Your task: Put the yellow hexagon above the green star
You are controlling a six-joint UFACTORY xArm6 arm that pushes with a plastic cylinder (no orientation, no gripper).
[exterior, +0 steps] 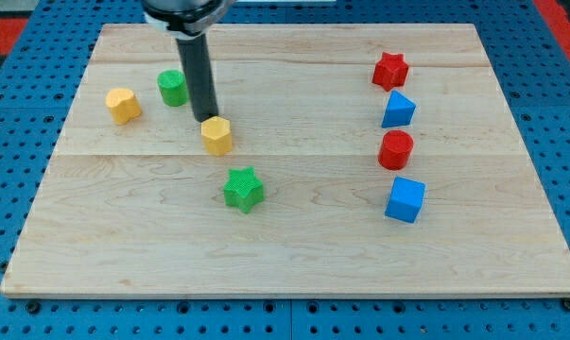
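Blue pegboard surrounds a pale wooden surface (294,255) that fills most of the frame. No fingers exist on this rig; the arm ends in a dark rod that grasps nothing. The rod descends from the upper left of the frame, and my tip (207,119) sits at the upper left edge of the yellow hexagon (217,135), touching it or very nearly so. The green star (243,189) lies just below and slightly right of that hexagon, apart from it, near the centre of the frame. A green cylinder (173,87) stands just left of the rod in the upper left. A second yellow block (123,105), its shape hard to tell, lies further left. Along the right side of the frame four blocks form a rough column, from top to bottom: a red star (390,70), a blue block with a pointed top (398,110), a red cylinder (395,149), and a blue cube (405,199).
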